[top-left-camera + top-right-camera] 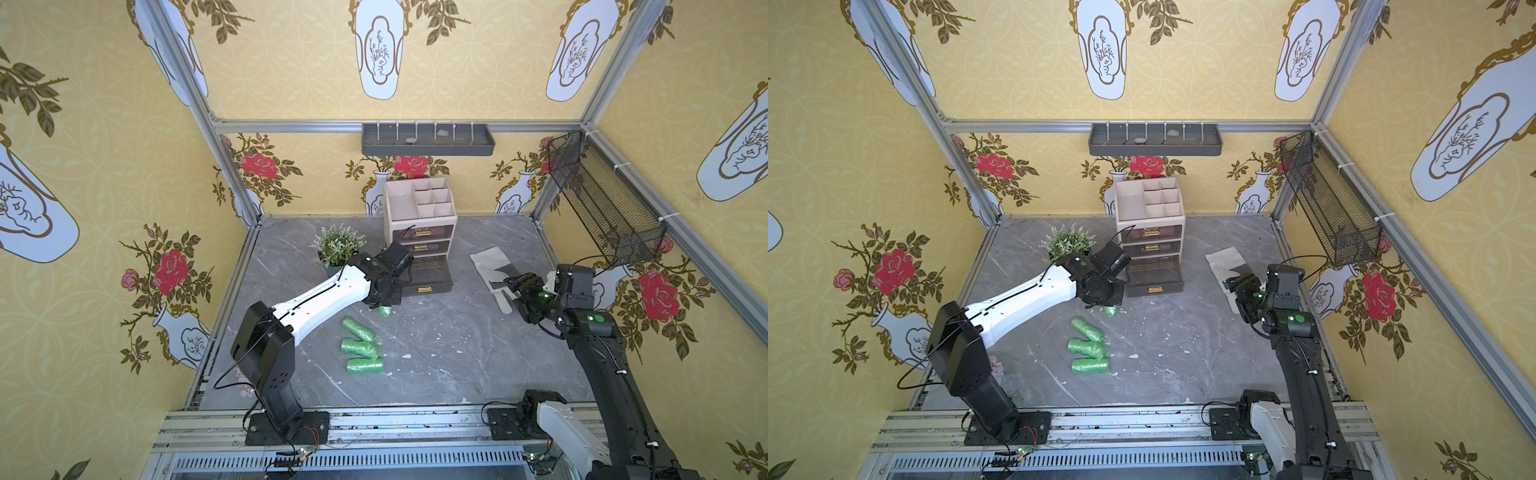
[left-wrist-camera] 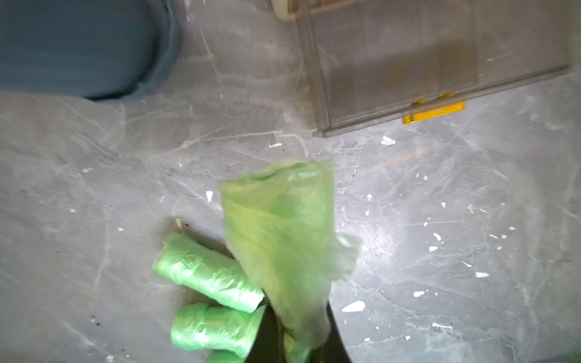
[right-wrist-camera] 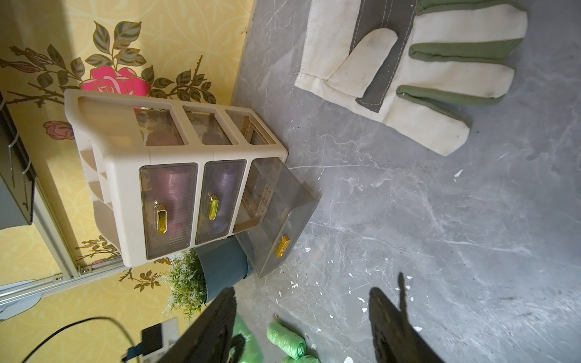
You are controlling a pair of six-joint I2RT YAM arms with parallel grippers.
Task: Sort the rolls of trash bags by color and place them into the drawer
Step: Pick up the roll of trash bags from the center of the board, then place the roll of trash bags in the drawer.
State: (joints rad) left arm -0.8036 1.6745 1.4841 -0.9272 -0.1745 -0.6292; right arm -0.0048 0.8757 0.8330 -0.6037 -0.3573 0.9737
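My left gripper (image 1: 384, 301) (image 2: 301, 342) is shut on the end of a green roll (image 1: 386, 311) (image 2: 283, 245), which looks blurred and sticks out past the fingers. It hangs just in front of the pulled-out bottom drawer (image 1: 428, 278) (image 2: 440, 63), near its left corner. Three more green rolls (image 1: 358, 328) (image 1: 360, 348) (image 1: 365, 365) lie side by side on the table, closer to the front. They also show in a top view as green rolls (image 1: 1088, 348). At the right, my right gripper (image 1: 513, 286) (image 3: 303, 292) stands open and empty over a glove.
A beige organiser (image 1: 419, 208) holds the drawers; its two upper ones are closed, and the top one (image 3: 169, 201) shows dim pinkish-lilac shapes through its front. A potted plant (image 1: 337, 245) stands left of it. A work glove (image 1: 492, 266) lies at the right. A wire basket (image 1: 602, 199) hangs on the right wall.
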